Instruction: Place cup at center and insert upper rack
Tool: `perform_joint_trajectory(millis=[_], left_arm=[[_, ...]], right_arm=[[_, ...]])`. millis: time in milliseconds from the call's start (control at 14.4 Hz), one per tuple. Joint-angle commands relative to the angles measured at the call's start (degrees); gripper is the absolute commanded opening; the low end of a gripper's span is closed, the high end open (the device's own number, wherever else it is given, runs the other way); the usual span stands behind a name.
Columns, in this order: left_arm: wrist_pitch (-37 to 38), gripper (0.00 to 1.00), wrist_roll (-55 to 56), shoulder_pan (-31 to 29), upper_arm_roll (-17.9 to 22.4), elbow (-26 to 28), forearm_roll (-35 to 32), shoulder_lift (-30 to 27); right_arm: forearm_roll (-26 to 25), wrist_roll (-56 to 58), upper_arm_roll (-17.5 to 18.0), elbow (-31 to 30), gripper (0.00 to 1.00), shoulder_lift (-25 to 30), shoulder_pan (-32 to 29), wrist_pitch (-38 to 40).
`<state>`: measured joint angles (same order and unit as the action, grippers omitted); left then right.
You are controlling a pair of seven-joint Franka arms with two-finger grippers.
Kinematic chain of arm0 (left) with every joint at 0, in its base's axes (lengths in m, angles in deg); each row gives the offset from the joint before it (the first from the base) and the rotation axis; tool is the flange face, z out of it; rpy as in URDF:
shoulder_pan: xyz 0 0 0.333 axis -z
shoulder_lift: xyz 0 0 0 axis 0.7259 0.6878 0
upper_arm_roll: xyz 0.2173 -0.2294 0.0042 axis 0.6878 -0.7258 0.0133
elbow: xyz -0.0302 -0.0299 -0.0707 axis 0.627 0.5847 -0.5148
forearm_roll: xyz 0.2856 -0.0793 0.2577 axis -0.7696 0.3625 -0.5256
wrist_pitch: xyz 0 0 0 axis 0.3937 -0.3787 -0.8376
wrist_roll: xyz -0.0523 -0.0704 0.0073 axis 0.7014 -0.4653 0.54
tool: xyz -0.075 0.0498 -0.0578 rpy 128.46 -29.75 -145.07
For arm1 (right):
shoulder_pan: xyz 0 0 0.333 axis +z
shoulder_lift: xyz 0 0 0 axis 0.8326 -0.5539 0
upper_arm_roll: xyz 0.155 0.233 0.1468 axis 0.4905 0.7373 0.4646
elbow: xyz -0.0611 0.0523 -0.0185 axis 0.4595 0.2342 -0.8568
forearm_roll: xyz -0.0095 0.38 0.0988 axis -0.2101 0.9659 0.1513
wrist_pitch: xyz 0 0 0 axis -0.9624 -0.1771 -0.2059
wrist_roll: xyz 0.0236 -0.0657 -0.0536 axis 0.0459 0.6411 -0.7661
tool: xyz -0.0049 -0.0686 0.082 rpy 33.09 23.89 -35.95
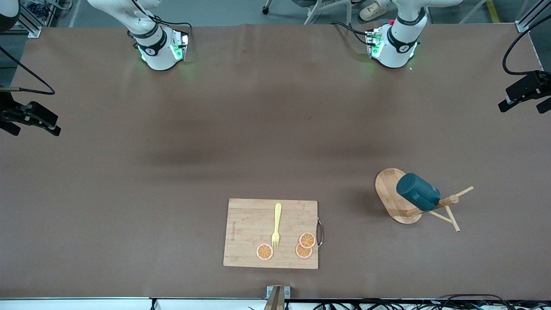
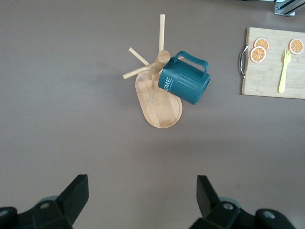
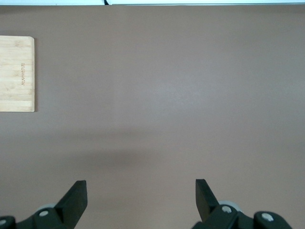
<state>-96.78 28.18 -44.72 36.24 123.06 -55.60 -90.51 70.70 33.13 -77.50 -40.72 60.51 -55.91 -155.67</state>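
Both grippers, left and right, hang parted and hold nothing; the teal mug, tilted on the wooden mug tree's peg near the table's front edge, could tip the stand if snagged.

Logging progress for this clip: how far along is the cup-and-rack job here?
The teal cup hangs on a peg of the wooden rack toward the left arm's end of the table, not at the center. Nothing is in hand: the left gripper and right gripper are both open, high over the table. That fits a stage before the cup comes off the rack, or after it was hung back on.
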Motion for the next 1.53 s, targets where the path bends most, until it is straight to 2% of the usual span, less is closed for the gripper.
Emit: perform_joint_trajectory(millis=[0, 347, 971, 1040, 1179, 1456], left_arm=[[-0.6, 1.00, -0.5, -2.4, -3.1, 0.4, -1.3, -0.8], [-1.0, 1.00, -0.2, 1.0, -1.3, 0.3, -1.8, -0.8], [-1.8, 1.00, 0.0, 0.5, -2.1, 0.3, -2.7, -0.7], [-1.8, 1.00, 0.0, 1.1, -2.3, 0.4, -4.3, -0.5], [-2.3, 1.00, 0.0, 0.9, -5.1, 0.3, -6.8, -0.2], [-2.5, 1.00, 0.1, 0.7, -5.7, 0.0, -5.8, -0.5]], right_arm=[[0.3, 0.2, -0.4, -0.9, 1.00, 1.0, 0.4, -0.4], [0.2, 0.4, -0.5, -1.0, 1.00, 1.1, 0.3, 0.0], [0.2, 0.4, -0.8, -1.4, 1.00, 1.1, 0.0, -0.1], [0.2, 0.4, -0.8, -1.4, 1.00, 1.0, 0.0, -0.2], [0.2, 0.4, -0.8, -1.4, 1.00, 1.1, 0.0, -0.2], [0.2, 0.4, -0.8, -1.4, 1.00, 1.1, 0.0, -0.1]])
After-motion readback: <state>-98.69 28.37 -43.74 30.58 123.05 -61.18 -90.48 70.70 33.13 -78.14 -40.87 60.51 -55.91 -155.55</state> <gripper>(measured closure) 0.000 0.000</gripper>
